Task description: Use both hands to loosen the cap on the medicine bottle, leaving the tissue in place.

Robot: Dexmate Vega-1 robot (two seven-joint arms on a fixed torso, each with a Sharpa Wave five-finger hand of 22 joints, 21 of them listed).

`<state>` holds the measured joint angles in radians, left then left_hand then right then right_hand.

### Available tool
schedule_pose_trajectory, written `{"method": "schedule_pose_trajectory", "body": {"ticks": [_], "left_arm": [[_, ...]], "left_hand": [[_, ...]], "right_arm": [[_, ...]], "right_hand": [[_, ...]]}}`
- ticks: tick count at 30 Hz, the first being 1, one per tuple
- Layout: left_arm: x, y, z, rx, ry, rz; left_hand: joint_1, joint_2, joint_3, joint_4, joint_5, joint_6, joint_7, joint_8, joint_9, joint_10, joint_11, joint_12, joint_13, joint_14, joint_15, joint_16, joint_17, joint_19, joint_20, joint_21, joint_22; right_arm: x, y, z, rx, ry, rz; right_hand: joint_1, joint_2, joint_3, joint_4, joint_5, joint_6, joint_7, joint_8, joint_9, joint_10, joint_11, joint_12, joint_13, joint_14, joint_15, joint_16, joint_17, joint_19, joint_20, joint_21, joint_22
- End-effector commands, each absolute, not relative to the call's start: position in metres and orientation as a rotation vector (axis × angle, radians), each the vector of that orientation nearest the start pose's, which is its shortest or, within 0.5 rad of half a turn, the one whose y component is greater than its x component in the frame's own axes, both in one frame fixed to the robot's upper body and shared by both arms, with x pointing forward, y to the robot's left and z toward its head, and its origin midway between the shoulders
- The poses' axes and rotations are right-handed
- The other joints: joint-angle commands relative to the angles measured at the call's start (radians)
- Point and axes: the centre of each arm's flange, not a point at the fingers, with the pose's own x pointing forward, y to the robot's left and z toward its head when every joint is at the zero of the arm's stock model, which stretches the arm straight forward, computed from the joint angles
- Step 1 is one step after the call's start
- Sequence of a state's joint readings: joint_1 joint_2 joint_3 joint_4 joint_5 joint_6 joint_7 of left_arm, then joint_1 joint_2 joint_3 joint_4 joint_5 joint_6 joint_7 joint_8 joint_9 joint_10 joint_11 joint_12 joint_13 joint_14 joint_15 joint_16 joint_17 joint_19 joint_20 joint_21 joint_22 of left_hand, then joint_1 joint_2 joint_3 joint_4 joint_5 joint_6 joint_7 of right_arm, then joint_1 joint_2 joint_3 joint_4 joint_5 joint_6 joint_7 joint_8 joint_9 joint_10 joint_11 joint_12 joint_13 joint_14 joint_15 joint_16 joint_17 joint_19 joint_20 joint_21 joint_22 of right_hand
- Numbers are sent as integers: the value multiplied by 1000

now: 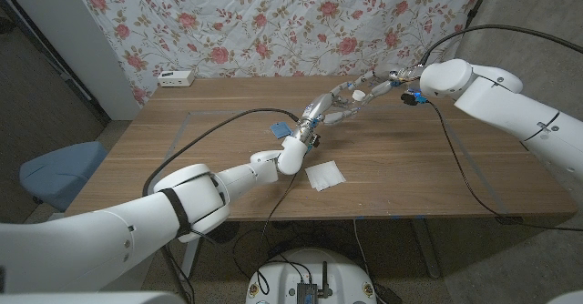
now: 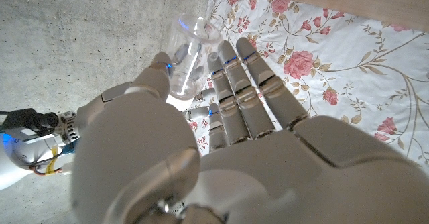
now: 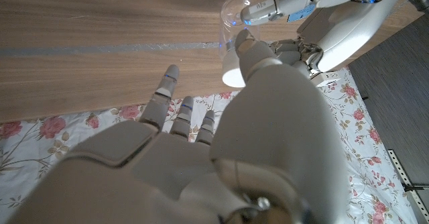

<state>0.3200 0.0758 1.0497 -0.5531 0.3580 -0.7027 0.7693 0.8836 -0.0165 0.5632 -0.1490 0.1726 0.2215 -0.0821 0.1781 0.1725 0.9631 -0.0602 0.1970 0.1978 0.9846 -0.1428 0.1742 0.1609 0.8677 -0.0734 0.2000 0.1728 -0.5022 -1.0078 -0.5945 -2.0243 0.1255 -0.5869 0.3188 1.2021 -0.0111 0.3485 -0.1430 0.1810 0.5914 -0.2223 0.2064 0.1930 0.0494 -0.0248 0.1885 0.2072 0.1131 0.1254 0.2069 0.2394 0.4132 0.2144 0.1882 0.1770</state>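
The clear plastic medicine bottle [image 1: 339, 111] is up in the air above the brown wooden tabletop [image 1: 182, 149], held in the left hand. The left robot hand [image 1: 314, 113] wraps its fingers and thumb around the bottle's body, arm stretched up and forward. The right robot hand [image 1: 387, 84] reaches in from the far side and is open near the small white cap [image 1: 360, 95] at the bottle's end. The bottle is see-through and hard to make out. A white folded tissue [image 1: 324, 176] lies flat on the tabletop, below and apart from both hands.
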Motion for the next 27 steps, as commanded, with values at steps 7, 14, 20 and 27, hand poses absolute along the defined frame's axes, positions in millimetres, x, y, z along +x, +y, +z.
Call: {"method": "schedule_pose_trajectory", "body": {"ticks": [7,14,20,27], "left_arm": [[652,11,-5,744,-1169,-182],[651,11,-5,743,-1172,-181],[650,11,-5,743,-1178,-180],[648,11,-6,740,-1182,-180]], "left_hand": [[3,10,7,2,8,10,1,9,2,68,-61,3,3,0,-41,0,2,-6,-1,0,3],[2,11,8,2,8,11,0,9,2,68,-61,3,3,-1,-41,0,2,-8,-1,0,3],[3,10,8,1,8,12,-1,8,2,70,-62,4,3,0,-42,0,2,-7,-2,1,3],[4,10,9,1,8,11,0,7,2,69,-62,4,3,1,-40,0,2,-8,-3,1,3]], "right_arm": [[550,-244,135,-1105,-313,278],[549,-246,137,-1100,-308,271],[548,-247,138,-1105,-305,261],[545,-246,138,-1112,-308,239]], "right_hand": [[-148,-29,-59,47,8,-68,7,-18,9,-20,42,9,2,-6,36,6,1,-5,1,9,2],[-212,-31,-82,69,11,-95,32,-19,12,-25,74,11,2,-6,49,8,1,-6,1,10,3],[-260,-27,-100,81,14,-105,124,-14,14,-13,119,19,3,11,68,15,-4,12,1,17,4],[-275,-29,-108,76,18,-97,198,-6,16,3,151,24,3,29,81,17,-12,27,0,21,4]]}}
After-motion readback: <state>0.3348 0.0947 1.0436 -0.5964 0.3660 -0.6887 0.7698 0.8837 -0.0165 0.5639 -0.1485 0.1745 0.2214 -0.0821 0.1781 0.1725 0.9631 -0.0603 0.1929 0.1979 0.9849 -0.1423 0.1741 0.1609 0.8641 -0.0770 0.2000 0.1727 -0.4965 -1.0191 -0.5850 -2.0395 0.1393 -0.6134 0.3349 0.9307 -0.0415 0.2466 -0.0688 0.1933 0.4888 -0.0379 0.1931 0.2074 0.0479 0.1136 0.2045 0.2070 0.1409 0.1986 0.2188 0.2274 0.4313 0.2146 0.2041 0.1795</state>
